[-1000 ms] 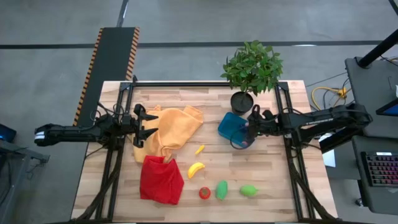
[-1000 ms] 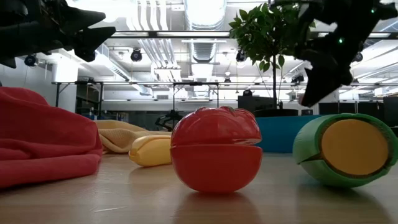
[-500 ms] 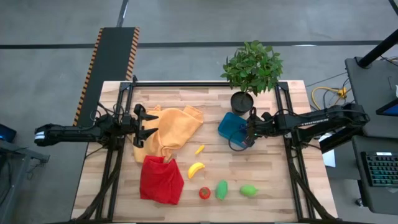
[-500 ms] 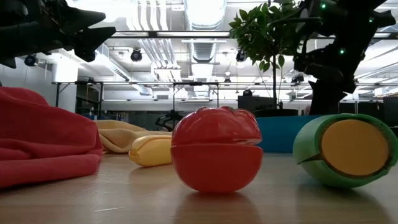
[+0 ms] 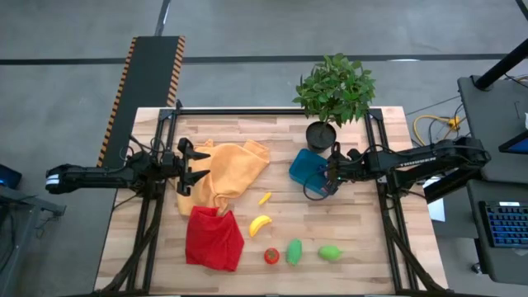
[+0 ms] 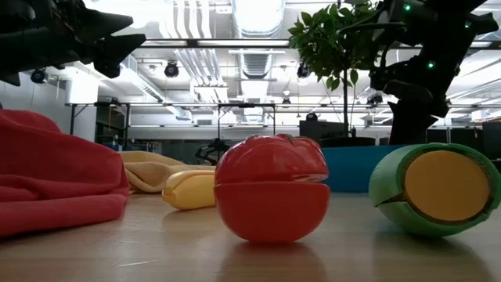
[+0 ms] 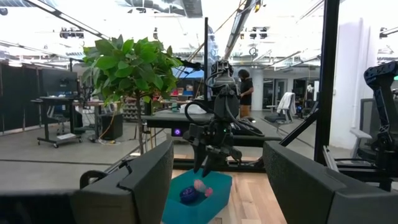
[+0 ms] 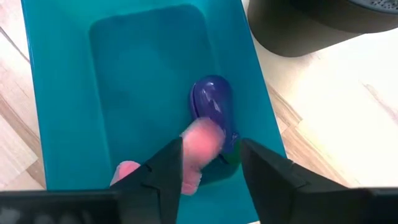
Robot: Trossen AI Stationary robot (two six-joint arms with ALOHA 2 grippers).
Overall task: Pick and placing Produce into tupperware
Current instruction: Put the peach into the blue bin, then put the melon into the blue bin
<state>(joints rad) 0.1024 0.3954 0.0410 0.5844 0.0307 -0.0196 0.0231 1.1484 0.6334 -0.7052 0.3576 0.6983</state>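
Tupperware (image 5: 308, 169) sits on the tabletop (image 5: 363, 247) just beside the black plant pot (image 5: 321, 134), already holding the purple eggplant (image 8: 212, 109) and pink pieces (image 8: 200, 142). The right gripper (image 8: 211, 163) hangs directly above it with fingers spread and empty, while the left gripper (image 5: 198, 167) waits, released, over the orange cloth (image 5: 231, 169). From where I stand, the risk is those fingers clipping the teal wall as they lift, shoving the container into the pot or tipping the small pieces out.

Both arms are dark, near black, built of slim tube links with blocky joints. The left arm (image 5: 99, 176) has a white band near its base and looped black cables at the wrist. The right arm (image 5: 421, 158) carries pale lettering along its link, small green lights (image 6: 405, 8) and black cables.
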